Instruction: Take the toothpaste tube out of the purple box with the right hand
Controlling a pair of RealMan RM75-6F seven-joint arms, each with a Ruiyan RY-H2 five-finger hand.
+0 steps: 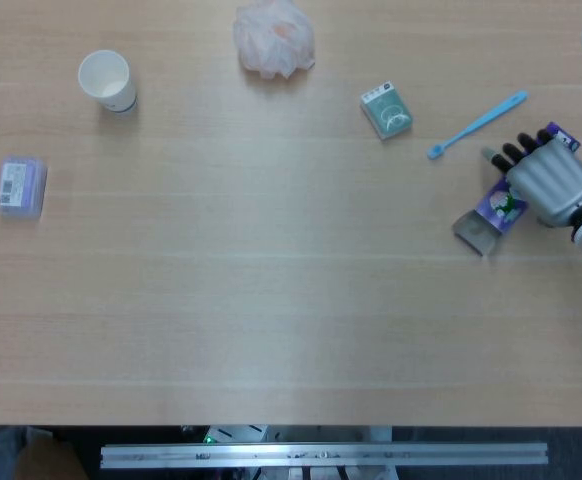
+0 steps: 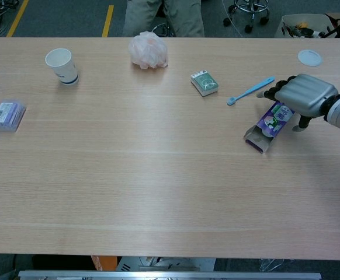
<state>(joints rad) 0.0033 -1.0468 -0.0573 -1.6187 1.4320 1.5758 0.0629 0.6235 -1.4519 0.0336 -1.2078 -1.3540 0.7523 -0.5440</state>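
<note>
Woodgrain table (image 1: 271, 280), rectangular purple box (image 1: 496, 208)

Head view straight down, chest view oblique (same table (image 2: 158, 192))
</note>
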